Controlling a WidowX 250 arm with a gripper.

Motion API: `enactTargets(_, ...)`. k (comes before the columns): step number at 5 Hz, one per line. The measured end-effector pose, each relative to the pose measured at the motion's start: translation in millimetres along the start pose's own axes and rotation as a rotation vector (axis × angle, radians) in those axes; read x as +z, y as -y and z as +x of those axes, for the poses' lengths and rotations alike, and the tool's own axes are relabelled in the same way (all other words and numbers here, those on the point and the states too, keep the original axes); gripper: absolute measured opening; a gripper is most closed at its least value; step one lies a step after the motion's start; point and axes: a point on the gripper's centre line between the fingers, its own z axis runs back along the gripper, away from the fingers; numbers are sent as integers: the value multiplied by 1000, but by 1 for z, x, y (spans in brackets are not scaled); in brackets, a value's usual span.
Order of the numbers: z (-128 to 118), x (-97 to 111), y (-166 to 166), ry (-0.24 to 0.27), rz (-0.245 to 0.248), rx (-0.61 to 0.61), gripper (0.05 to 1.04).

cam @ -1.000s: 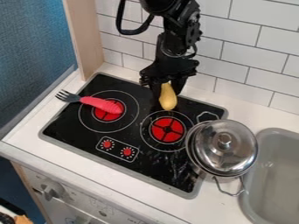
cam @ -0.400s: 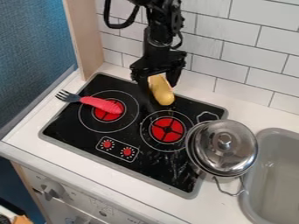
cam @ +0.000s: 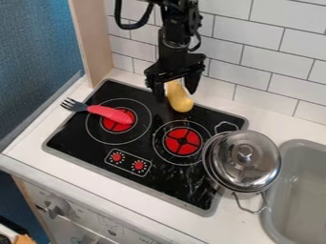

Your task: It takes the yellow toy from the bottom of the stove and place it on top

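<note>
Yellow toy (cam: 180,102) is between fork (cam: 109,113) and lidded pot (cam: 245,164).

The robot arm (cam: 172,40) is black all over, with some shiny spots. A fat black cable (cam: 131,27) makes a big round loop on one side. A thinner black cable (cam: 197,44) bends in a little curve on the other side. The arm has a smooth, boxy part and bumpy edges. The black gripper (cam: 175,93) is wide at the top, with two dark fingers.
</note>
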Motion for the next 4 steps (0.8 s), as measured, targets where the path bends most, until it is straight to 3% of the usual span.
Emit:
enactTargets(1,1,1,-2,-7,-8,10,1000)
enactTargets(3,1,48,-11,56,-64,85,1000)
enactTargets(4,-6,68,-22,59,-63,87,1000)
